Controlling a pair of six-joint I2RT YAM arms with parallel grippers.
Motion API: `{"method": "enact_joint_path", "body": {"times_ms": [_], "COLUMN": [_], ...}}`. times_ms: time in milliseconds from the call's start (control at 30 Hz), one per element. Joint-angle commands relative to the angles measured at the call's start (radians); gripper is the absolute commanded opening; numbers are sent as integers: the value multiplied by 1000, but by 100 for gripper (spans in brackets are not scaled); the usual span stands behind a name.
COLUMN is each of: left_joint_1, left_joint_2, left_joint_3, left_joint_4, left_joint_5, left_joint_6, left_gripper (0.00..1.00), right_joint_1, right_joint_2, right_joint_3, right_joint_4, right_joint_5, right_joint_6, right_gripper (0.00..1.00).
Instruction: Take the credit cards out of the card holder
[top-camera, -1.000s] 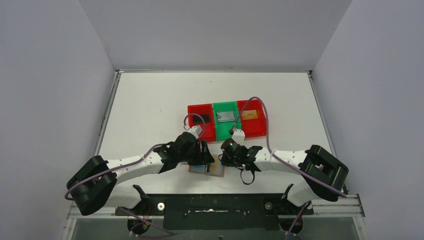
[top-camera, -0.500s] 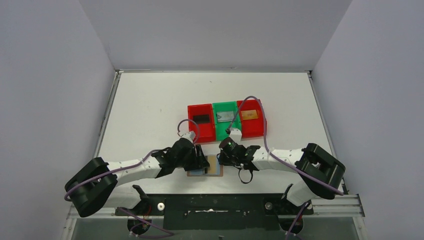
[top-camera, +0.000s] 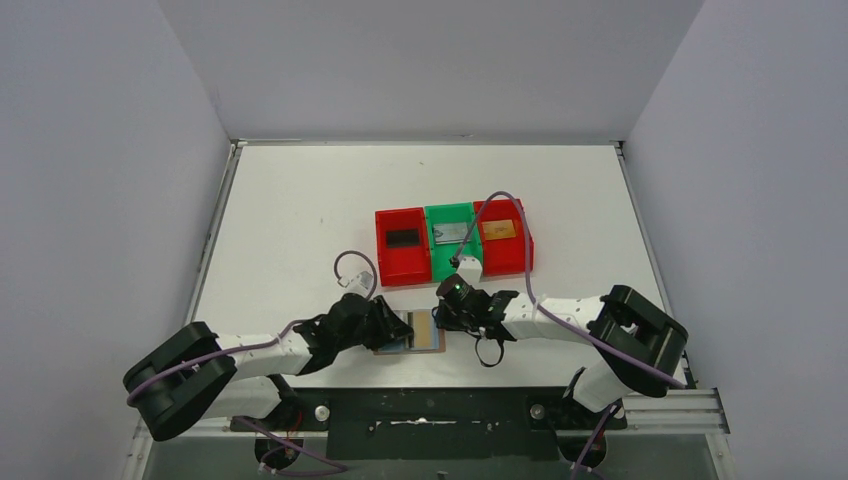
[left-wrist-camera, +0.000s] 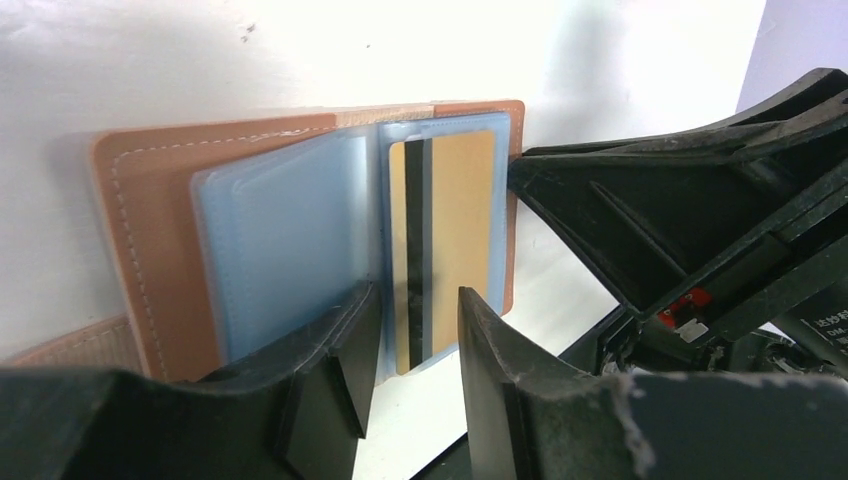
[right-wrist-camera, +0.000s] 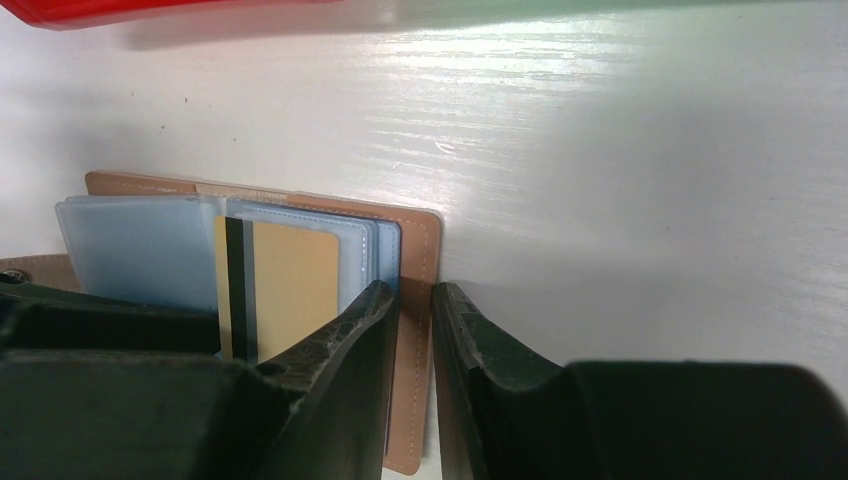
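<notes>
Three cards (top-camera: 453, 231) are seen binned; a gold card (left-wrist-camera: 445, 250) remains sleeved in the card holder (left-wrist-camera: 150, 250), straddled by the narrowed left gripper (left-wrist-camera: 412, 335), the holder's edge pinched by the right gripper (right-wrist-camera: 412, 330).

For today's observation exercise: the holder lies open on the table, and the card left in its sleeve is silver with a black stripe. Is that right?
Not quite: the card is gold, not silver, as the left wrist view shows. The holder does lie open on the table, and the card has a black stripe.

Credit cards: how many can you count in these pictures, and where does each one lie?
4: a black card in the left red bin, a silver one in the green bin, a gold one in the right red bin, another gold one in the card holder. Others may be hidden.
</notes>
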Motion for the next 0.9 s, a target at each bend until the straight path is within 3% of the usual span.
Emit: {"method": "enact_joint_path", "body": {"times_ms": [0,533,867], "left_joint_1": [0,2,3], "left_joint_2": [-15,121,99], "left_joint_3": [-41,-110,-124], "left_joint_4": [58,351,351], "left_joint_5": [-20,59,34], "left_joint_6": [-54,-147,-150], "left_gripper": [33,23,13], "right_joint_1": [16,17,20], "right_joint_2": [23,17,20], "right_joint_3": [14,1,1], "right_joint_4": [-2,13,13], "right_joint_5": [-16,-27,-28], "right_joint_6": [15,21,22], "right_gripper": [22,22,21]}}
